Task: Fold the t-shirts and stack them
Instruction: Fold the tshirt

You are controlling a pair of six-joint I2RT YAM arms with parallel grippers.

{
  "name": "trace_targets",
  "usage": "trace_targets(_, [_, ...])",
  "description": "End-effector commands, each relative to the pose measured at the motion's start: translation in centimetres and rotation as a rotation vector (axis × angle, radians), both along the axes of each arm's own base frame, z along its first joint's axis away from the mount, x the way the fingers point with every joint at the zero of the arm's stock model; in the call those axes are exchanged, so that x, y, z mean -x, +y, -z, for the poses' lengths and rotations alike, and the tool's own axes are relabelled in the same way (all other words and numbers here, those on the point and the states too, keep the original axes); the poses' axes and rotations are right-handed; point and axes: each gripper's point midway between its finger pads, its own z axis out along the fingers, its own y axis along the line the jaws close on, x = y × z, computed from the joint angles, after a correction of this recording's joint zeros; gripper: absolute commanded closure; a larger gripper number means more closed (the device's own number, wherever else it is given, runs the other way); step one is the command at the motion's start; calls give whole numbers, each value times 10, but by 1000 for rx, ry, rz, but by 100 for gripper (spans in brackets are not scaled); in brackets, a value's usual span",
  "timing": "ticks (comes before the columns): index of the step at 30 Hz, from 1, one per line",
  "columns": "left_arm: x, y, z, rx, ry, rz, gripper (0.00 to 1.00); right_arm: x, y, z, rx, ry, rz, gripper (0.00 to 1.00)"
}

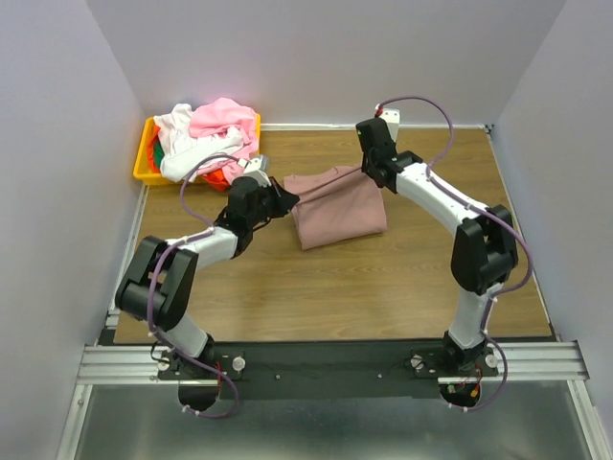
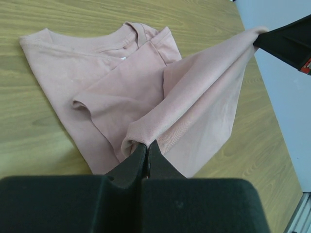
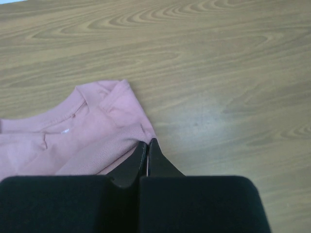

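Two grippers, one shirt between them. The mauve-pink t-shirt [image 1: 340, 211] sits at the centre of the top view on the wooden table [image 1: 383, 287]. It is partly folded, and most of it lies flat.

Left gripper [image 1: 290, 199]: at the shirt's left edge in the top view. Jaws pressed together on a bunched fold of hem. In the left wrist view the cloth is nipped between the dark tips at bottom centre.

From that pinch a span of cloth rises off the table and runs taut to the upper right of the left wrist frame, where the other arm's black fingers grip its far corner. Under the lifted span the rest of the shirt rests on the wood. The ribbed collar is toward the top of that frame and a short sleeve is at mid left.

Right gripper [image 1: 366, 171]: at the shirt's upper right corner in the top view. Jaws closed, pinching the cloth edge. In the right wrist view the tips meet on the fabric at lower centre, with the collar just up and left of them. The right half of that frame is bare wood.

Yellow bin [image 1: 144, 171]: upper left of the top view, by the back wall, heaped over its rim. A light pink tee [image 1: 225, 120] lies on top, with a white tee [image 1: 182, 153] below it. A red-orange tee [image 1: 218, 178] peeks out at the heap's lower right, and a green tee [image 1: 154, 153] shows at the bin's left side. The heap is near the left gripper and not touching it.
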Motion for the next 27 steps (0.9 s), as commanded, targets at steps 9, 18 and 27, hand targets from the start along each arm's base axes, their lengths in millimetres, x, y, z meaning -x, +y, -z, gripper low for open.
trace_targets(9, [-55, 15, 34, -4, 36, -2, 100, -69, -18, 29, 53, -8, 47, 100])
trace_targets(18, [-86, 25, 35, 5, 31, -52, 98, -92, -8, 36, 34, -18, 22, 91])
trace_targets(27, [-89, 48, -23, -76, -108, -162, 11, -86, 15, -3, -121, -37, -207, 0])
